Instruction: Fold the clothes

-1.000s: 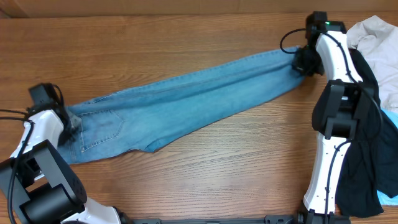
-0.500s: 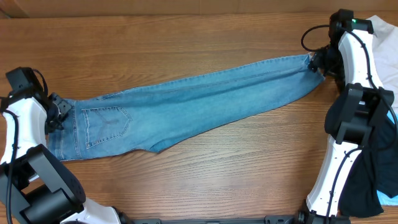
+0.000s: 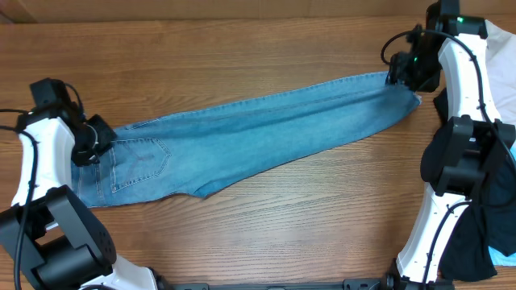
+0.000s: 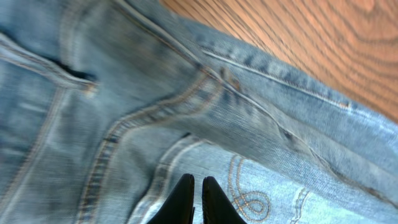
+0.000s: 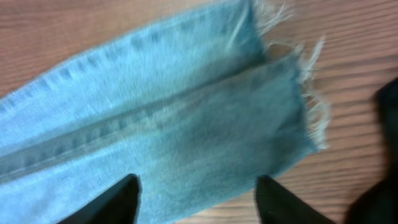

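The clothes, a pair of light blue jeans (image 3: 258,129), lie stretched flat on a slant across the wooden table. The waist and stitched back pocket are at the left and the frayed ankle hems at the upper right. My left gripper (image 3: 98,145) hovers over the waist end. In the left wrist view its fingers (image 4: 196,182) are shut together above the pocket stitching of the denim (image 4: 124,93), with no cloth between them. My right gripper (image 3: 403,72) is above the hems. In the right wrist view it (image 5: 198,186) stands open, astride the leg end (image 5: 186,112), holding nothing.
A black garment (image 3: 488,221) lies at the right edge beside the right arm's base, with an off-white cloth (image 3: 504,56) behind it at the back right. Bare wood (image 3: 306,209) shows in front of the jeans and behind them.
The arms pulled the jeans out straight. The right gripper then opened, let go of the hems and rose. The left gripper moved right, over the waist end.
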